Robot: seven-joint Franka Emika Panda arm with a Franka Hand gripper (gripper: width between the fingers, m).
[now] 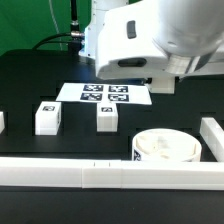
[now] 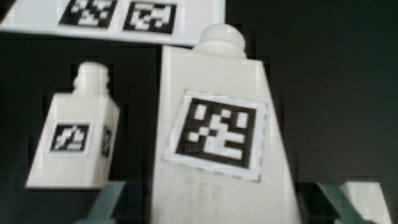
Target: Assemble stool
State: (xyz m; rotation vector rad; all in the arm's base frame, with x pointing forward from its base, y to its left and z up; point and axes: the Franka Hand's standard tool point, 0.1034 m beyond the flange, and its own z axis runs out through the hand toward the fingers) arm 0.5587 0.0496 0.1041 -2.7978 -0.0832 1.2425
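My tool (image 2: 231,205) is clamped on a leg (image 2: 217,120), centre of the wrist view. The seat (image 1: 165,148) lies lower right in the exterior view. I should carry the leg straight and bring its peg (image 2: 217,38) squarely to it.

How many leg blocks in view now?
3. Two leg blocks stand on the table near the marker board; the third is in the end effector, seen in both views. The arm may hide others.
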